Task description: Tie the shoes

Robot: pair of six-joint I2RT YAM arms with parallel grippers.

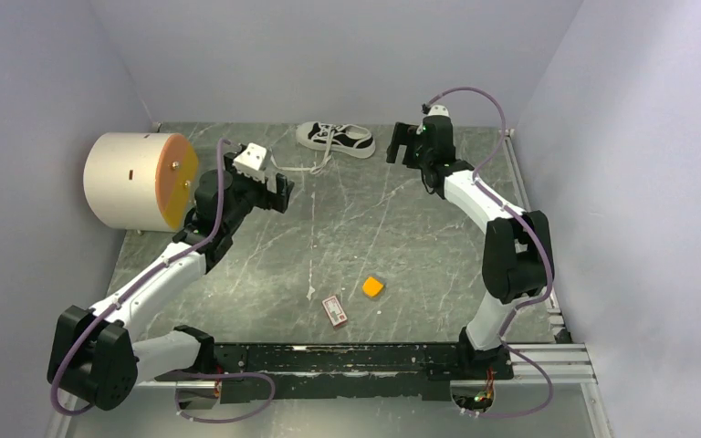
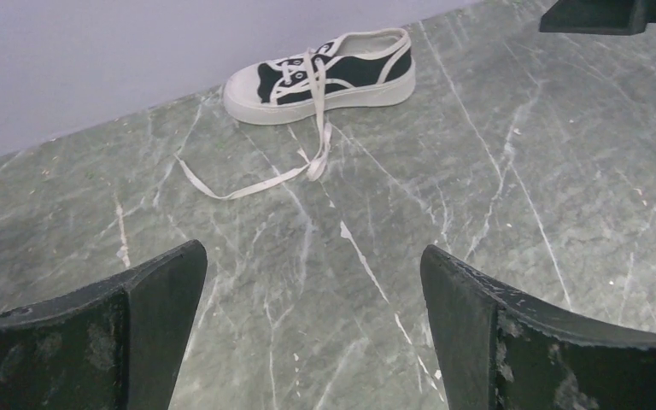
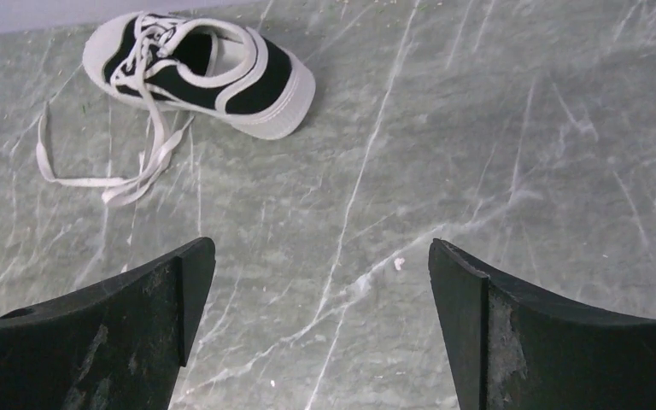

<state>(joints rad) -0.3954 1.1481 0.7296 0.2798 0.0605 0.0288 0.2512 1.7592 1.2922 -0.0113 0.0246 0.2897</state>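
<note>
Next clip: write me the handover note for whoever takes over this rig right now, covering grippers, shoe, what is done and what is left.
Left gripper: open, empty, above the table, short of the laces.
Right gripper: open, empty, just right of the sneaker's heel.
Sneaker: upright at the table's far edge by the back wall, toe towards the left arm's side.
Laces: untied, trailing loose on the table in front of the sneaker.
Done: nothing visible, no knot and no lace held.
Left: pick up the lace ends, one per gripper, then cross, loop and pull tight.

No legible text or numbers; card (image 1: 334, 310) markings too small.
</note>
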